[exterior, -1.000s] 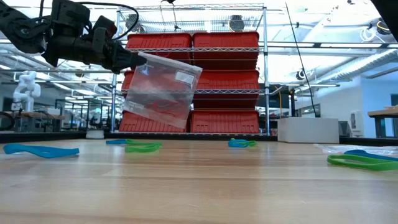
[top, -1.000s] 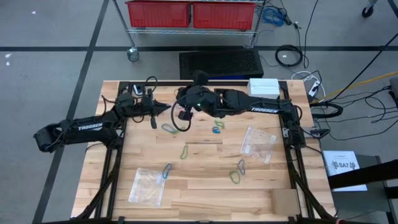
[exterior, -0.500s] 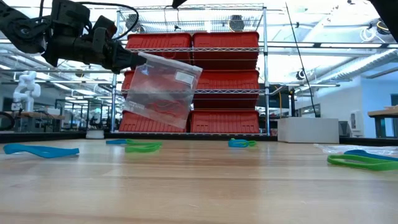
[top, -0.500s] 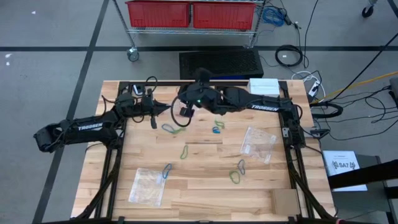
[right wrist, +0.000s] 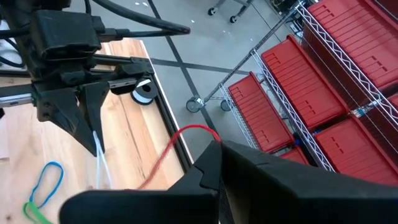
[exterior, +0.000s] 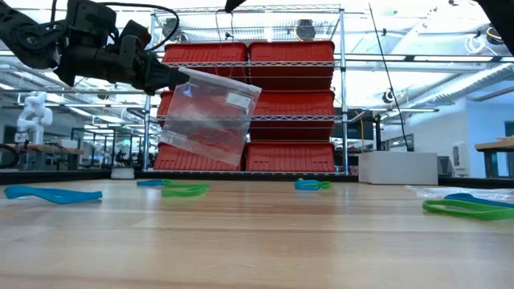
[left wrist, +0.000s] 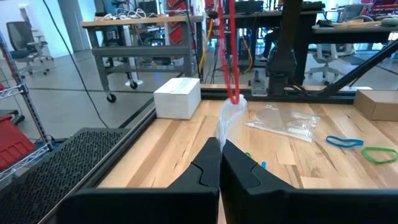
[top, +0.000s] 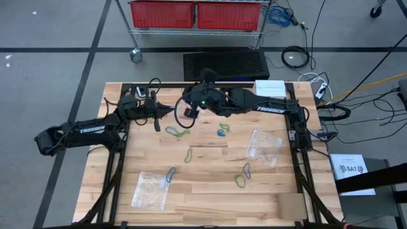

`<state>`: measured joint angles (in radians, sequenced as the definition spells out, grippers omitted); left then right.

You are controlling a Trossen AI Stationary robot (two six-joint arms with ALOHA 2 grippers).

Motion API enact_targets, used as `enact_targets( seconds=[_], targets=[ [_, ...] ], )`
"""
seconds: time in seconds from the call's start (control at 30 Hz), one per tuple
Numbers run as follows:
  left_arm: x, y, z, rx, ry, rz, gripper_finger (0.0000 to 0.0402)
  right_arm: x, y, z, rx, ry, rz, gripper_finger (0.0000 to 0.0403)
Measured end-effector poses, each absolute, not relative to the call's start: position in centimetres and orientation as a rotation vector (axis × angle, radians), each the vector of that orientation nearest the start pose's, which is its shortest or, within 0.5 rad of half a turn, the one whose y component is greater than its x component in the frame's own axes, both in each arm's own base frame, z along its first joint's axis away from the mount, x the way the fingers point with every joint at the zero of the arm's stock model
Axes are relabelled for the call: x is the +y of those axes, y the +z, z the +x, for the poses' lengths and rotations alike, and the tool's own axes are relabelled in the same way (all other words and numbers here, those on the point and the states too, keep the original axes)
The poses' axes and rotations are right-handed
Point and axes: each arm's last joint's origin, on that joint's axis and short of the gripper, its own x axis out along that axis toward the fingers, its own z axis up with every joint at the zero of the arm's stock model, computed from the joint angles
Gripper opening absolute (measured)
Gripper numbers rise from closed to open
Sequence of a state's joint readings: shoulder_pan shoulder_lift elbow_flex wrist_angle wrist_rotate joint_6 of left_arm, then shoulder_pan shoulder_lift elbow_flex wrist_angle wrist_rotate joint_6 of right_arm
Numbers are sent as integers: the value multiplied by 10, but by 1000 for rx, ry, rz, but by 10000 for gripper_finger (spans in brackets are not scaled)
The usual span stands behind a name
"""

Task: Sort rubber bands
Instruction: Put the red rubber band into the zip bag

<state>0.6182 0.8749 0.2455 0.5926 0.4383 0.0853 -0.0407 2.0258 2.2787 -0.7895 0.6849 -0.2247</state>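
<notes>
The left gripper point(exterior: 173, 76), jaws closed on a clear bag point(exterior: 210, 118) above the tabletop point(top: 210, 191) at 11 o'clock, is holding it up while the right gripper point(right wrist: 219, 149), jaws pinching a red band point(right wrist: 180, 146), is hovering above; it should lower straight into the bag's mouth.

Matt black plastic fingers point(left wrist: 205, 168) pinch a glossy clear plastic bag point(exterior: 207, 116); beyond them, the table point(top: 210, 191) is smooth pale wood.
</notes>
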Motion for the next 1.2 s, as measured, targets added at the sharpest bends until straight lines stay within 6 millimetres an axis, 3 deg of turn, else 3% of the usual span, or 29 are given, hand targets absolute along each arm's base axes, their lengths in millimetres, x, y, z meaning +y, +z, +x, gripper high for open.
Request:
enact_targets(
  seconds=[0.47,0.73,1.2],
  targets=[
    [93,207,152,35,179,69,0,-32,407,433,642,-597,-313,0],
    [93,207,152,35,179,68,0,-23,393,443,671,-524,-294,0],
    [93,207,152,35,179,67,0,-40,358,460,779,-502,-278,0]
  ],
)
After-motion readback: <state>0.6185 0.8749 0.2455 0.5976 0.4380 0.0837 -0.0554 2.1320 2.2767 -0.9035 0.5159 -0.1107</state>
